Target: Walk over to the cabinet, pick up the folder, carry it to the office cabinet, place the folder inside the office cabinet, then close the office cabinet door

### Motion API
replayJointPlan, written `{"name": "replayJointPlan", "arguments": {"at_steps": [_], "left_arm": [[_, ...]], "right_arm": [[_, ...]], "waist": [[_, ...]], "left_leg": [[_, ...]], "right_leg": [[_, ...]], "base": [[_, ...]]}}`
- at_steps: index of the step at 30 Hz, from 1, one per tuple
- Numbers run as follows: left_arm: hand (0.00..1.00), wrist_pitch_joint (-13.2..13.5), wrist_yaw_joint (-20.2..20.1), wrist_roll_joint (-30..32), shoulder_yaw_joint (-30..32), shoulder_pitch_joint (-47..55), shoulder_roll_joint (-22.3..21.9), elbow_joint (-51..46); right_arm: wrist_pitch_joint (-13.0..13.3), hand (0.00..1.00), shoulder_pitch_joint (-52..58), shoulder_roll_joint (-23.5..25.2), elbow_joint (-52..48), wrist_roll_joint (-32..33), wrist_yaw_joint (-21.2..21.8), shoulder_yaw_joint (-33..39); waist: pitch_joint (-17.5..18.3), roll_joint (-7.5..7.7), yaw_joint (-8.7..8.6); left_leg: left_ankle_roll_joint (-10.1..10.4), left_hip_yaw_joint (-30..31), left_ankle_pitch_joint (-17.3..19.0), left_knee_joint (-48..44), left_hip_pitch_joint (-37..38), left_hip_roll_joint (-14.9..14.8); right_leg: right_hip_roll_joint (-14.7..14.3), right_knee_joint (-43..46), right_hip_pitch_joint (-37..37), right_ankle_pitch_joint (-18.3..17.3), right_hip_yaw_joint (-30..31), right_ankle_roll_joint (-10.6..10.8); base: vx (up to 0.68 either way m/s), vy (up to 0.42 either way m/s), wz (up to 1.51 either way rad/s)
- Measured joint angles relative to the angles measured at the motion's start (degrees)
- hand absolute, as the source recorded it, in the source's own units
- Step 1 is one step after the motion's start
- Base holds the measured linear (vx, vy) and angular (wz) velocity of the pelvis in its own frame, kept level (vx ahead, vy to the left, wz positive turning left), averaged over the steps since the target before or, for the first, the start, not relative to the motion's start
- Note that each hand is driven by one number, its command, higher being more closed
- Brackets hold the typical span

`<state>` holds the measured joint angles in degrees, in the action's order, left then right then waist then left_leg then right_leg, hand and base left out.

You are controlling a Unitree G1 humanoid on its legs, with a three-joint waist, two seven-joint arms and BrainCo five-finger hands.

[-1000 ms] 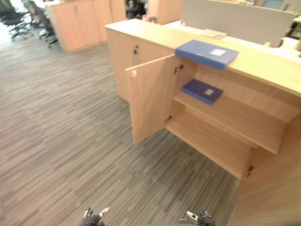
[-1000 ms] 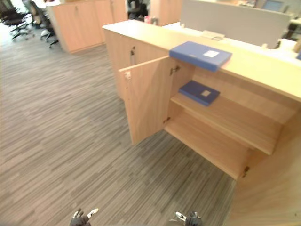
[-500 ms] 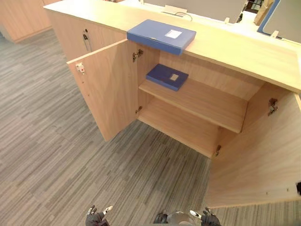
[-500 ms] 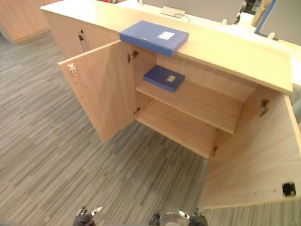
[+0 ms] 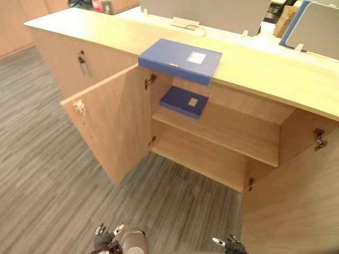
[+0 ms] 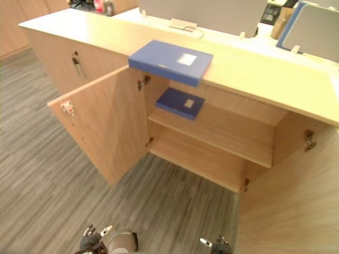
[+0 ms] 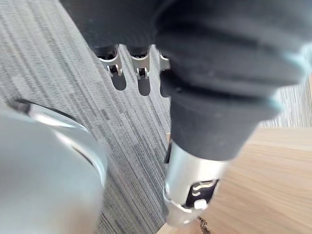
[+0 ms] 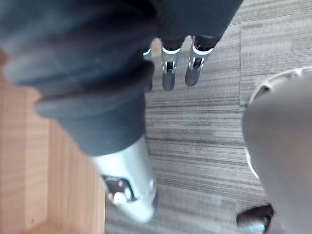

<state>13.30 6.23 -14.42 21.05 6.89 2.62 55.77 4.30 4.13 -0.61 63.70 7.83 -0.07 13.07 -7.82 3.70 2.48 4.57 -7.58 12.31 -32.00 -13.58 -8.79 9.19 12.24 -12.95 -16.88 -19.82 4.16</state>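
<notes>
Still walking up to a pale wooden office cabinet (image 5: 254,79) with both doors swung wide. Got a flat blue box folder (image 5: 180,60) lying on the cabinet's top, poking out a little over the front edge, just above the hinge side of the left door (image 5: 114,124). Also spotting a darker blue folder (image 5: 184,101) lying flat on the upper shelf (image 5: 233,129) inside, right underneath.

Dangling the left hand (image 5: 103,241) low over the grey striped carpet (image 5: 42,174), well apart from the folder, fingers (image 7: 117,68) loose and straight with nothing in them. Same deal with the right hand (image 5: 230,244): fingers (image 8: 168,73) relaxed, holding nothing.

On handling, just guessing here: looks stiff and boxy, so no flopping or bending. Probably light unless stuffed with paper. Smooth cover, so likely a bit slippery under those fingertips. Best bet seems to be going for that overhanging front edge, thumb underneath and fingers on top, or else clamping both short ends with two hands. Worth keeping it level on the way down to the shelf.
</notes>
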Motion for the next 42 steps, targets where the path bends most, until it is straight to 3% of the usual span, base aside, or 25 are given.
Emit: {"name": "replayJointPlan", "arguments": {"at_steps": [2,7,11,13,14,15,16,18,19,21,23,25,26,27,29,30,32,34,36,38,40,42], "left_arm": [[0.00,-0.1,0.2,-0.2,0.4,0.2,0.3,1.0],[0.00,-0.4,0.4,-1.9,2.2,1.0,-0.3,2.9],[0.00,-0.4,0.5,-2.1,3.5,2.4,-1.3,4.3],[0.00,-0.5,0.5,-2.1,3.4,2.3,-2.3,4.4],[0.00,-0.5,0.5,-2.1,3.3,1.8,-2.5,4.3],[0.00,-0.5,0.5,-2.1,3.1,1.6,-2.4,4.2],[0.00,-0.5,0.5,-1.7,2.5,1.1,-1.7,4.1],[0.00,-0.5,0.5,-1.5,2.2,0.6,-1.2,3.5],[0.00,-0.5,0.5,-1.3,2.1,0.9,-1.5,2.4],[0.00,-0.5,0.5,-1.1,1.6,0.4,-1.7,1.7],[0.00,-0.5,0.6,-1.1,0.4,-1.1,-2.3,1.7],[0.00,-0.4,0.6,-0.8,-0.5,-1.7,-2.7,1.7],[0.00,-0.4,0.3,-0.1,-0.6,-1.7,-2.0,1.0],[0.00,-0.6,0.4,0.3,-0.2,-2.1,-2.7,1.6],[0.00,-0.4,0.2,1.4,0.4,-1.4,-5.5,1.5],[0.00,-0.4,0.2,1.4,1.0,-1.2,-6.3,1.4],[0.00,-0.5,-0.3,1.4,1.6,-1.2,-6.3,1.6],[0.00,-0.6,-0.6,1.4,1.9,-1.2,-6.1,1.6],[0.00,-1.1,-0.8,1.4,2.1,-1.2,-5.6,1.1],[0.00,-1.4,-1.0,1.4,3.1,-1.5,-5.4,0.4],[0.00,-1.6,-0.9,1.4,2.9,-1.4,-4.7,0.3],[0.00,-1.6,-0.9,1.4,2.6,-1.0,-4.5,0.3]], "right_arm": [[0.2,0.00,-1.2,0.1,-0.6,0.0,-0.1,-2.1],[1.3,0.00,-1.3,0.4,-0.8,0.3,-0.1,-3.2],[1.3,0.00,1.5,-0.4,-0.4,0.3,0.0,-2.3],[1.2,0.00,2.0,-1.2,-0.7,0.0,0.1,-0.5],[0.9,0.00,2.4,-1.7,-1.8,0.0,0.2,1.4],[0.8,0.00,2.7,-1.8,-2.8,0.0,0.3,1.6],[0.7,0.00,3.6,-1.8,-4.3,0.0,0.5,1.6],[0.6,0.00,4.5,-1.5,-4.6,0.0,0.6,1.5],[0.7,0.00,4.6,-1.6,-4.6,0.0,0.6,1.5],[0.7,0.00,4.3,-1.6,-4.5,0.0,0.8,1.4],[0.7,0.00,3.7,-2.3,-4.5,0.0,0.9,1.4],[0.5,0.00,4.3,-2.4,-4.3,-0.1,0.8,0.8],[0.5,0.00,5.1,-1.4,-3.7,-0.3,0.8,0.4],[0.5,0.00,5.0,-1.9,-2.9,0.0,0.7,1.1],[0.2,0.00,5.7,-4.1,-2.7,-0.4,0.7,0.3],[0.1,0.00,5.6,-4.6,-2.7,-0.5,0.6,0.3],[0.1,0.00,5.5,-4.7,-2.6,-0.5,0.6,0.3],[0.1,0.00,5.5,-4.3,-2.6,0.0,0.5,0.3],[0.1,0.00,5.5,-4.3,-2.2,0.1,0.2,0.4],[0.1,0.00,5.0,-4.3,-2.2,0.1,-0.2,0.2],[0.1,0.00,4.4,-4.3,-2.2,0.1,-0.5,-0.4],[-0.2,0.00,2.6,-4.7,-2.0,0.1,-1.2,-3.0]], "waist": [[-0.3,0.42,0.59],[0.6,-0.01,1.05],[2.5,-0.52,0.84],[3.2,-1.83,0.78],[3.1,-2.04,0.55],[2.8,-1.54,0.47],[2.2,-0.32,-0.22],[2.0,1.19,-0.61],[2.2,1.11,-0.61],[2.2,0.91,-1.23],[1.2,-0.75,-1.96],[0.9,-0.54,-1.97],[1.3,1.61,-1.93],[1.3,0.80,-2.15],[3.1,-2.58,-2.05],[3.0,-3.57,-1.89],[2.8,-3.96,-1.94],[2.7,-3.98,-2.04],[2.6,-4.13,-2.09],[2.3,-3.80,-1.59],[1.9,-3.68,-1.48],[1.7,-3.60,-0.68]], "left_leg": [[0.2,3.8,-0.5,-1.8,0.5,2.7],[-0.1,4.8,-0.4,0.2,3.2,4.7],[-1.6,2.0,-1.4,11.5,10.6,6.5],[-2.3,0.5,-2.4,16.2,13.2,6.8],[-2.8,-0.6,-3.9,20.2,16.1,7.8],[-2.9,-1.2,-4.1,21.2,17.5,8.7],[-3.4,-1.7,-3.8,23.2,20.1,10.9],[-4.1,-2.8,-3.4,24.5,22.5,12.5],[-4.1,-3.8,-3.4,25.5,23.9,12.4],[-4.2,-4.5,-3.3,26.0,23.6,10.6],[-3.5,-4.4,-2.7,25.9,23.2,5.4],[-1.8,-4.2,-2.6,25.9,23.5,3.4],[-0.7,-3.9,-2.1,26.0,24.2,4.2],[0.0,-3.3,-1.7,25.8,24.8,3.4],[-0.3,-1.7,-1.6,25.7,24.5,0.3],[-0.3,-1.4,-1.6,25.4,24.6,-1.1],[-0.3,-0.9,-1.6,23.6,24.3,-2.9],[0.7,-0.2,-0.9,17.5,22.4,-5.3],[2.2,1.7,-0.1,3.3,16.5,-7.6],[2.7,3.0,-1.8,-10.7,10.4,-9.1],[2.8,2.2,1.0,-19.6,6.1,-9.7],[2.2,0.0,3.6,-18.6,3.5,-8.9]], "right_leg": [[-2.2,-4.0,1.0,4.0,2.2,-1.1],[-0.2,-6.4,0.0,8.3,4.0,0.8],[2.2,-4.3,2.2,9.6,8.4,2.2],[3.2,2.6,6.9,9.4,10.9,2.4],[5.4,16.0,13.7,8.8,13.0,1.7],[6.8,21.8,16.5,8.7,13.4,1.4],[10.2,31.3,20.4,8.8,13.5,-0.8],[13.2,37.2,22.2,9.6,13.2,-2.1],[13.8,37.9,22.2,9.6,12.1,-2.3],[13.0,35.4,22.9,5.6,8.4,-0.6],[7.7,28.2,23.6,1.2,3.2,0.3],[4.5,20.4,23.4,2.8,1.4,-0.2],[5.2,14.2,23.2,8.8,1.1,-1.3],[5.0,15.6,22.5,7.7,0.6,-1.3],[1.1,12.1,21.1,7.1,-0.8,-2.0],[-0.7,11.0,20.5,6.8,-0.9,-2.6],[-2.7,8.8,18.7,6.7,-1.6,-3.1],[-5.1,4.9,15.3,7.0,-2.6,-3.6],[-6.8,1.8,11.9,7.1,-3.4,-3.8],[-7.2,0.3,9.5,6.8,-3.4,-4.2],[-7.0,-1.2,6.5,6.8,-3.0,-4.1],[-5.8,-2.1,4.6,7.1,-2.0,-3.6]], "base": [[0.11,0.097,-0.14],[0.11,0.110,-0.28],[0.07,0.093,-0.60],[0.06,0.150,-0.85],[0.03,0.147,-0.68],[0.01,0.144,-0.61],[-0.01,0.050,-0.21],[0.00,0.031,-0.30],[-0.01,-0.018,-0.52],[0.00,-0.087,-0.39],[0.07,-0.239,-0.17],[0.08,-0.289,0.07],[0.09,-0.270,0.16],[0.15,-0.316,0.22],[0.22,-0.304,0.05],[0.24,-0.286,-0.18],[0.19,-0.209,-0.04],[0.19,-0.150,0.11],[0.23,-0.096,0.11],[0.17,0.003,-0.03],[0.23,0.090,-0.17],[0.23,0.189,-0.34]]}}
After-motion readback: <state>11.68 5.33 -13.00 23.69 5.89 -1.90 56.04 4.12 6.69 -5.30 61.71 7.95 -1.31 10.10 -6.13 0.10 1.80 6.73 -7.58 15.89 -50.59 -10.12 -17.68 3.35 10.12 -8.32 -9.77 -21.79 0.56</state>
